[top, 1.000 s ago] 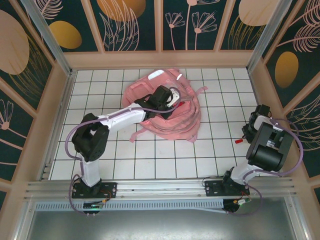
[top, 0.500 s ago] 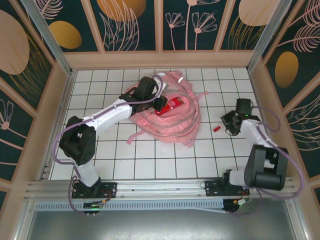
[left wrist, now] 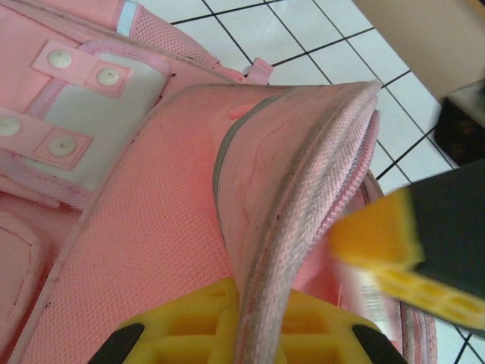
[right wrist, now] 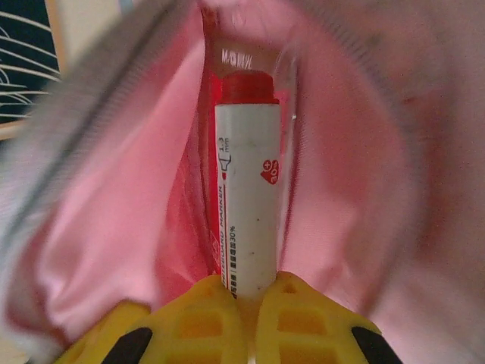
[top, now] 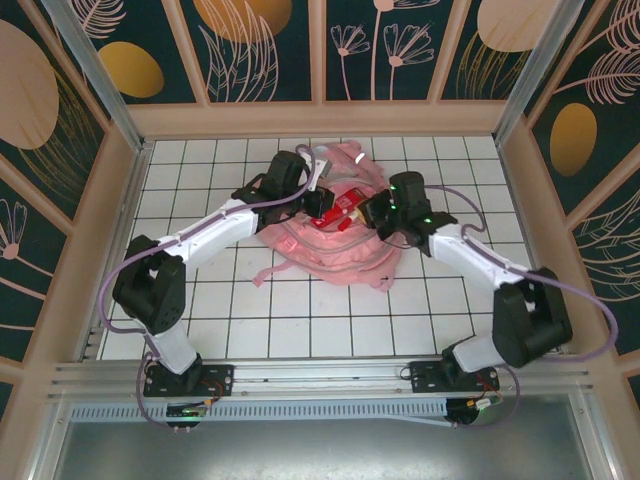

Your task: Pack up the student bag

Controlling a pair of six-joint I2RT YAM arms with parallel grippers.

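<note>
The student bag [top: 345,245], pink and soft, lies at the back middle of the tiled table with its mouth open. My left gripper [top: 318,205] is shut on the bag's grey zip rim [left wrist: 303,220] and holds that edge up. My right gripper [top: 377,212] is shut on a white marker with a red cap [right wrist: 246,197]. The marker points into the bag's pink inside [right wrist: 129,227]. A red item [top: 340,213] lies in the opening, behind the marker. The right fingers [left wrist: 379,235] appear blurred beside the lifted rim.
Loose pink straps [top: 272,272] trail onto the white tiled table [top: 200,300] in front of the bag. Wooden walls [top: 110,230] close in the table on three sides. Both arms reach across the middle toward the bag.
My right arm swung from the table's right side to the bag's mouth, carrying the marker. My left gripper pulled the bag's rim up and kept its hold.
</note>
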